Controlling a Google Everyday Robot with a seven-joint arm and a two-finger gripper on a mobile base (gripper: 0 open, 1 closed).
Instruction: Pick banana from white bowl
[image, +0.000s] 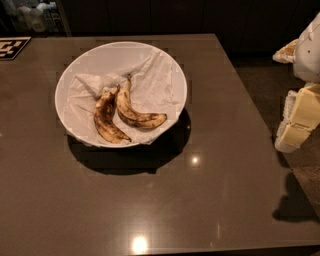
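The white bowl (80, 70) stands on the dark table, left of centre, lined with crumpled white paper. Two bananas lie in it side by side. The banana (134, 114) is the right one: longer, curved, mostly yellow with brown streaks. The shorter, darker, brown-blotched banana (105, 120) lies just left of it, and their stems nearly touch. My gripper (295, 127) hangs at the right edge of the view, beyond the table's right edge, far from the bowl and holding nothing that I can see.
The dark table (200, 200) fills most of the view, with ceiling lights reflected near its front. A black-and-white marker (12, 47) lies at the far left. The gripper's shadow (295, 202) falls on the table at the right.
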